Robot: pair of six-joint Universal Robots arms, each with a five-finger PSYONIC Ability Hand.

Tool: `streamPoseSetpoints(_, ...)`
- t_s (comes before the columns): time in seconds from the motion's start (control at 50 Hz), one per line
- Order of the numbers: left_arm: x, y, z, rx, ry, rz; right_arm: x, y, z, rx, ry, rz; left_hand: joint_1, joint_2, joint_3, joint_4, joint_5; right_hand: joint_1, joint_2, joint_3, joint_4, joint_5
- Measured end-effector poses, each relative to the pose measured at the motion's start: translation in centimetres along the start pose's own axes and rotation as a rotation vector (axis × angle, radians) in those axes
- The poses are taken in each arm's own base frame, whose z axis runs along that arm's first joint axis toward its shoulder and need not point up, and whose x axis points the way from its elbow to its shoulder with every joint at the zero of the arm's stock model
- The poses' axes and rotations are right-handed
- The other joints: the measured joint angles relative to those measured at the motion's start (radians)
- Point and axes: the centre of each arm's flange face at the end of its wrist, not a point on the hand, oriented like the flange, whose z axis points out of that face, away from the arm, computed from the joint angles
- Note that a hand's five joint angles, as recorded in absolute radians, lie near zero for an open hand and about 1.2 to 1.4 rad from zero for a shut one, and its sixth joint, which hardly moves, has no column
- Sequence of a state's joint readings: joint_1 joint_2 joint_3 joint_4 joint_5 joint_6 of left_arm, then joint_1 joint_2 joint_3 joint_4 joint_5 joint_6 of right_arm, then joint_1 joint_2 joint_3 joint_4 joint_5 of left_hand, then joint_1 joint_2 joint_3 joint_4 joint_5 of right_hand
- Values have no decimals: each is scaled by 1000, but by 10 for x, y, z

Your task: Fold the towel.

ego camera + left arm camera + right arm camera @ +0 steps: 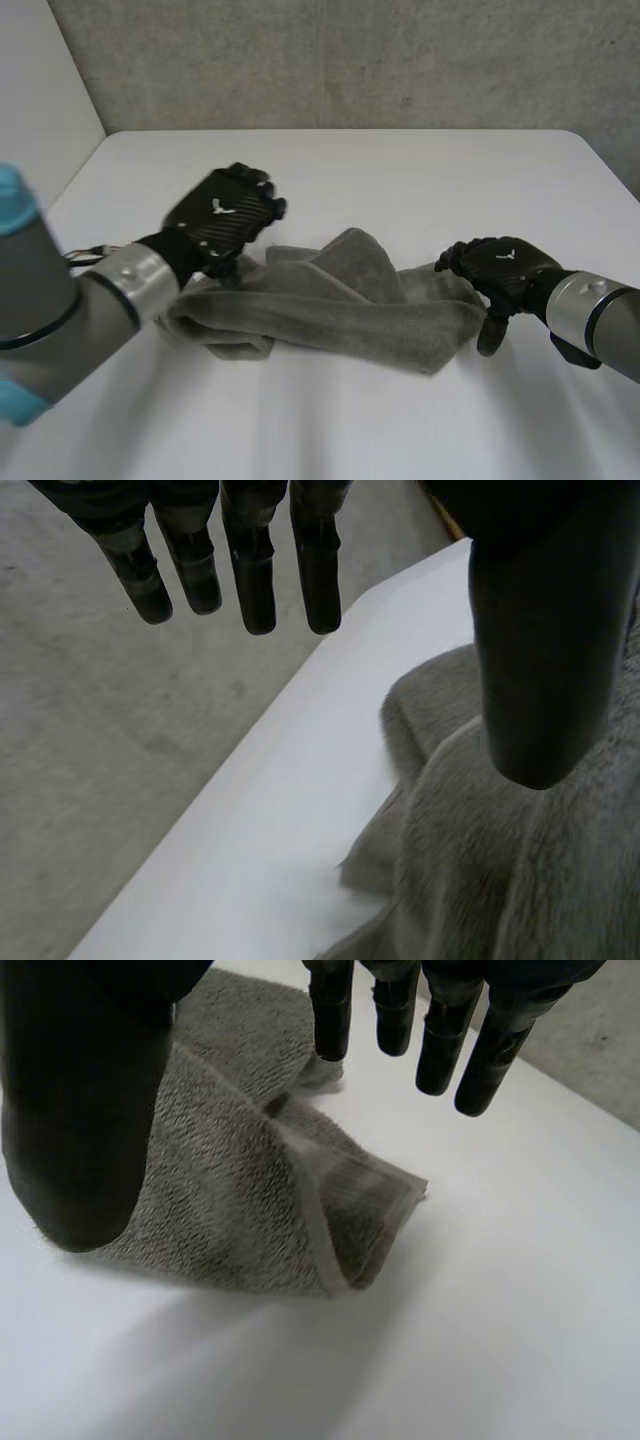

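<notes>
Left hand (225, 215), fingers straight and empty, hovers over the left end of the towel (340, 310), which lies bunched at the middle of the tabletop (400, 170). Right hand (500, 265), likewise open and empty, flanks the right end, apparently so each can take an end.

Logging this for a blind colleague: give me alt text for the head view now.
A grey towel lies crumpled in a loose heap in the middle of a white table, not yet folded flat. The left robot hand is at its left end and the right robot hand at its right end, both open and gripping nothing.
</notes>
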State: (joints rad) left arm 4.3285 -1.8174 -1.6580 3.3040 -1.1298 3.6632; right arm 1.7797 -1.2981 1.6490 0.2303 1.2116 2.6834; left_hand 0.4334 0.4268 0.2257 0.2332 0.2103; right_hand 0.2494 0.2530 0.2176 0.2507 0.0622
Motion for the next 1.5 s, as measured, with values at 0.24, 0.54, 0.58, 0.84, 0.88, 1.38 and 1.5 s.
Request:
streamPoseSetpoints(0.24, 26, 35, 50, -150, 166, -69, -4, 15, 8, -43, -32, 15, 2, 2, 0, 0, 48, 0, 0, 0, 0, 0)
streamPoseSetpoints(0.54, 34, 60, 61, -238, 230, -21, -5, 27, 21, -65, -45, 24, 2, 2, 0, 0, 53, 38, 35, 0, 0, 50)
streamPoseSetpoints(0.58, 35, 62, 62, -235, 225, -14, -7, 29, 22, -70, -52, 26, 15, 21, 0, 0, 75, 189, 195, 0, 0, 214)
streamPoseSetpoints(0.84, 31, 60, 58, -273, 149, 1, -19, 19, 12, -3, -169, -31, 818, 837, 0, 0, 913, 1061, 1050, 0, 0, 1100)
streamPoseSetpoints(0.88, 29, 56, 55, -272, 141, 2, -20, 14, 8, 14, -183, -48, 818, 837, 0, 0, 913, 1061, 1050, 0, 0, 1100)
streamPoseSetpoints(1.38, 31, 44, -4, -278, 97, -9, -29, 8, -6, 16, -238, -70, 231, 243, 0, 0, 262, 1061, 1050, 0, 0, 1100)
streamPoseSetpoints(1.5, 23, 36, 3, -232, 65, 13, -30, 9, -6, 14, -240, -69, 219, 230, 0, 0, 246, 1061, 1050, 0, 0, 1100)
